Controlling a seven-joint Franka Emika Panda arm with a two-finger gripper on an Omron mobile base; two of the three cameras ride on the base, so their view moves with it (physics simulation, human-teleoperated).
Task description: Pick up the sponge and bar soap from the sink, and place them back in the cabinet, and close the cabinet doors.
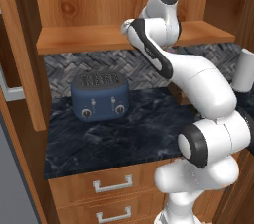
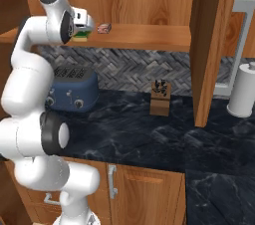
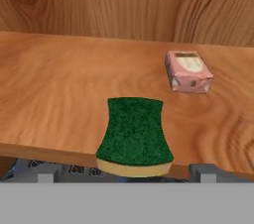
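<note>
Pincer [image 3: 127, 177] jaws stand wide apart at the front lip of the cabinet [image 3: 124, 0] shelf, one dark tip showing at each side of the sponge [image 3: 135, 134] and neither pressing on it — nothing is held. In the hand view the sponge lies flat on the plank, green face up with its yellow layer showing along the near edge, and that near edge juts slightly over the front of the shelf.

Further back on the same shelf and off to one side sits the bar soap [image 3: 188, 72], pinkish with pale edges, apart from the sponge and short of the wooden back wall. In the right base view the two lie on the plank in the same order: the sponge [image 2: 80, 35] right under the robot's hand, the bar soap [image 2: 104, 28] just beyond it.

Both cabinet doors [image 2: 219, 45] stand swung out — one silver bar handle shows at the right of the right base view.

Below the shelf, on the dark marbled counter [image 1: 124, 139], a blue toaster [image 1: 100, 95] stands against the herringbone backsplash. Also on the counter are a wooden knife block [image 2: 160, 98] and, farther right, a white paper-towel roll [image 2: 243, 89].
</note>
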